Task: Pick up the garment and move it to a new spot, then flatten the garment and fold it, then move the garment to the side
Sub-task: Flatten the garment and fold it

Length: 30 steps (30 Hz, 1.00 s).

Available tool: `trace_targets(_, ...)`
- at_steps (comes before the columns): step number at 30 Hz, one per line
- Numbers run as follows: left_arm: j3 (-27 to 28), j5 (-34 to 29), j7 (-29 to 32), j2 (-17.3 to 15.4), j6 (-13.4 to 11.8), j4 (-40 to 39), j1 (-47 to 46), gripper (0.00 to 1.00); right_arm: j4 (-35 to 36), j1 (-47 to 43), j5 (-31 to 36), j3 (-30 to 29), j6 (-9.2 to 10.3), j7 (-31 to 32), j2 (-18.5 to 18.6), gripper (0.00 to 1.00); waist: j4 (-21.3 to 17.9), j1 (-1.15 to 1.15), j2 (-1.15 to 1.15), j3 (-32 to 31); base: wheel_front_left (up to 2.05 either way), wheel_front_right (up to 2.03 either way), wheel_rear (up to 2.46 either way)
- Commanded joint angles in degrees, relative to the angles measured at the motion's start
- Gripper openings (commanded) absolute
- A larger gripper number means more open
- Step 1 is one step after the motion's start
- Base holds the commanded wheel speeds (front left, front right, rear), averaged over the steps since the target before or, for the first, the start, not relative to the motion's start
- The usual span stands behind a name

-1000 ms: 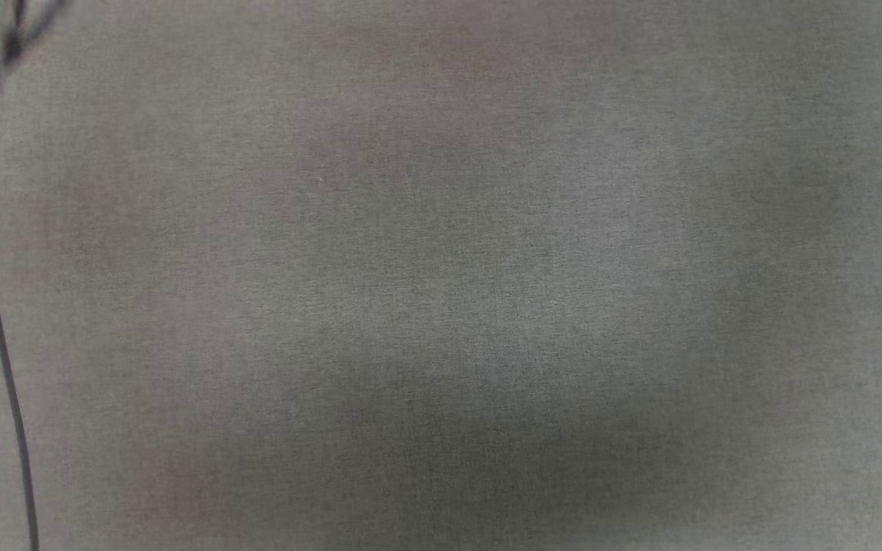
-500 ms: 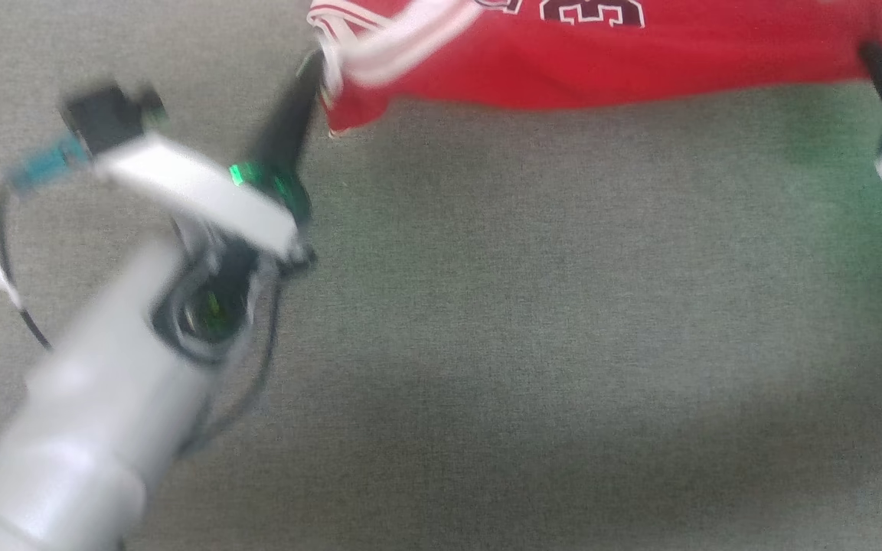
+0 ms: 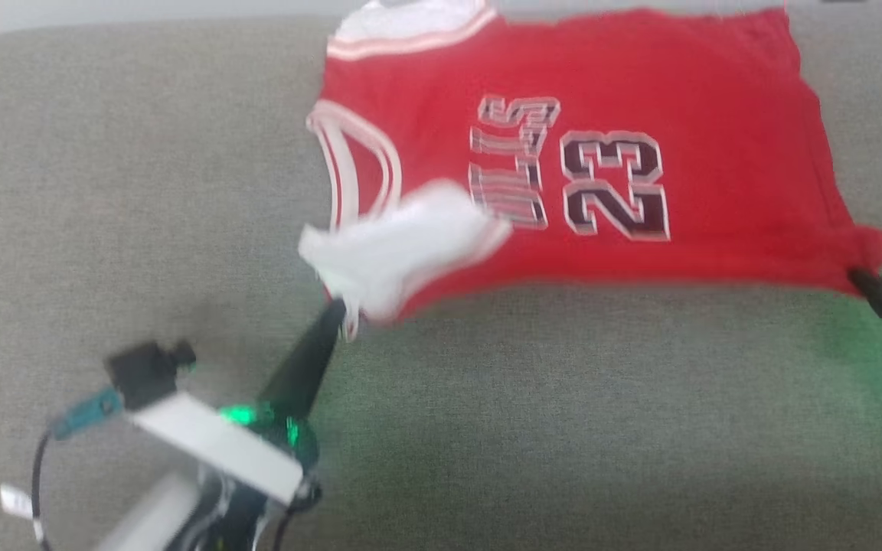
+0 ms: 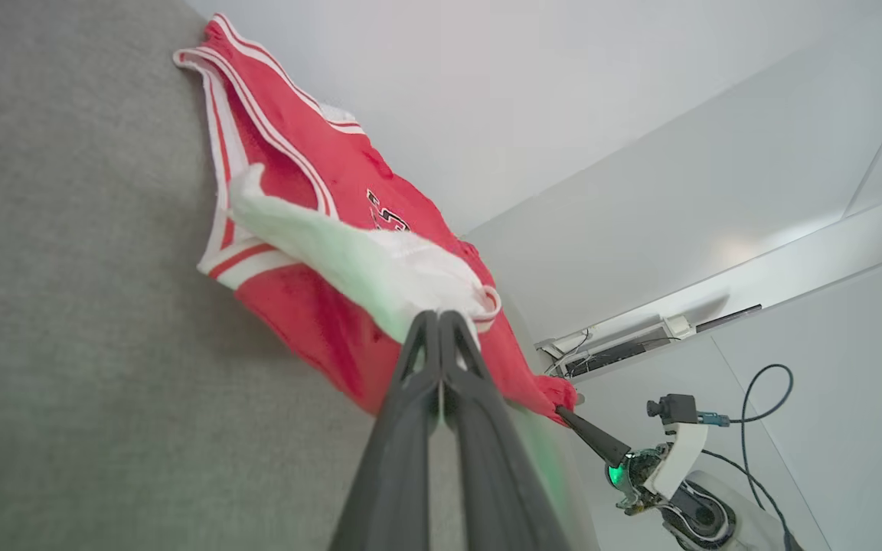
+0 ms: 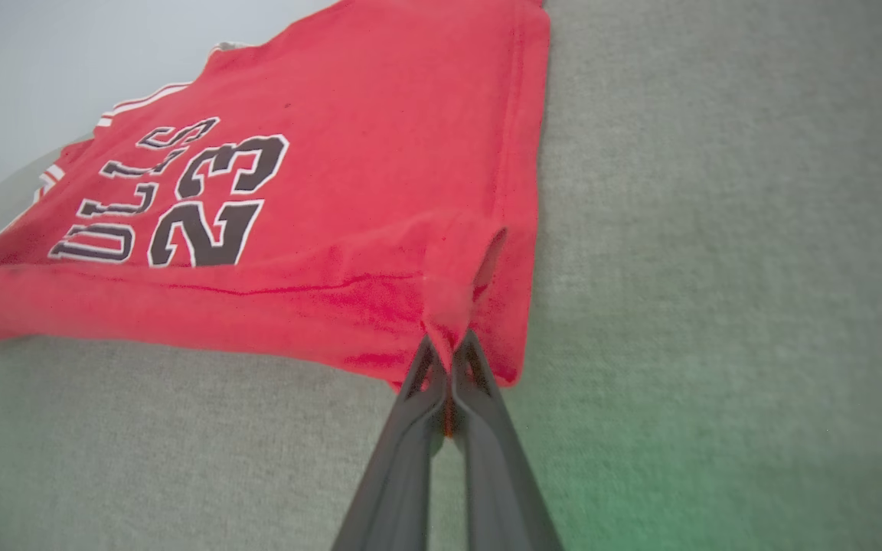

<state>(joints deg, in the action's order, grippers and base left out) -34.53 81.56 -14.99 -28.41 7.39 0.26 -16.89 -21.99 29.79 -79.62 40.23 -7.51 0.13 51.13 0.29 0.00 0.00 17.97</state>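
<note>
Garment: the red jersey-style T-shirt (image 3: 717, 153) with white sleeves, striped trim and dark white-outlined chest print lies print-up on the grey woven cloth surface (image 3: 563, 428). Its neck is toward the robot's left and its hem toward the right. The far part rests on the surface; the near edge is raised.
Left gripper: the left gripper (image 3: 338, 310) has its long dark fingers closed on the near edge, by the crumpled white sleeve (image 3: 403, 245).
Right gripper: the right gripper (image 3: 858, 275) is pinched closed on the near hem corner, a tuck of red cloth between its fingers.
Why held so: the two grips sit well apart along one edge and stretch the shirt between them, probably so it can be carried or drawn flat without bunching.
Step, as judged: moving or laying out; folding not begun.
Around: a pale wall (image 4: 563, 115) stands behind the surface. The left wrist carries a small black camera (image 3: 146, 367) and a green light (image 3: 238, 415).
In the way: the white sleeve flops across the chest, touching the print, and will need smoothing. The shirt's far edge lies near the surface's far edge.
</note>
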Motion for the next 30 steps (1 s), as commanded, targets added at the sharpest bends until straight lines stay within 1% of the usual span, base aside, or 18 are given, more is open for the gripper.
trace_targets(1,0.4,-0.9,-0.2,-0.3,0.1,-1.0,1.9,0.00,1.3,-2.1,-0.5,-0.4,0.04,-0.2,0.8,0.00,0.1,0.00,0.00,-0.5,0.00,0.00,0.00)
trace_targets(9,2.8,-5.2,-0.2,-1.3,0.1,-8.3,15.1,0.00,11.2,-15.6,-3.9,-3.8,0.04,-2.6,9.0,0.00,0.1,0.00,0.00,-1.7,0.00,0.00,0.00)
trace_targets(12,2.8,-6.1,-0.2,-1.6,0.1,-9.8,16.8,0.00,14.0,-18.9,-4.5,-5.2,0.05,-3.6,11.2,0.00,0.0,0.00,0.00,-1.9,0.00,0.00,0.00)
trace_targets(14,2.7,-6.4,-0.2,-1.9,0.1,-10.3,15.9,0.00,15.4,-19.9,-4.4,-6.3,0.05,-4.1,11.9,0.00,-0.1,0.00,0.00,-2.2,0.00,0.00,0.00)
trace_targets(16,1.9,-6.8,0.3,-2.5,0.1,-10.0,13.4,0.00,16.2,-19.6,-4.2,-7.3,0.05,-4.3,12.1,0.00,-0.2,0.00,0.00,-2.4,0.00,0.00,0.00)
trace_targets(21,0.1,-5.3,2.8,-2.5,0.1,-8.0,6.9,0.00,16.7,-16.6,-3.3,-9.2,0.04,-2.3,11.1,0.00,-0.6,0.00,0.00,-2.7,0.00,0.00,0.00)
trace_targets(23,-0.4,-4.7,4.3,-2.6,0.1,-6.1,2.8,0.00,15.6,-14.5,-2.4,-9.9,0.04,-0.9,10.1,0.00,-0.7,0.00,0.00,-2.8,0.00,0.00,0.00)
trace_targets(26,-0.7,-3.0,5.7,-1.9,0.1,-2.9,-2.8,0.00,13.6,-10.7,-1.2,-10.5,0.04,1.7,8.0,0.00,-1.0,0.00,0.00,-2.5,0.00,0.00,0.00)
trace_targets(30,-1.4,-1.1,6.5,-0.8,0.1,2.0,-8.6,0.00,9.4,-6.1,1.3,-10.6,0.04,4.8,4.5,0.00,-1.4,0.00,0.00,-1.4,0.00,0.00,0.00)
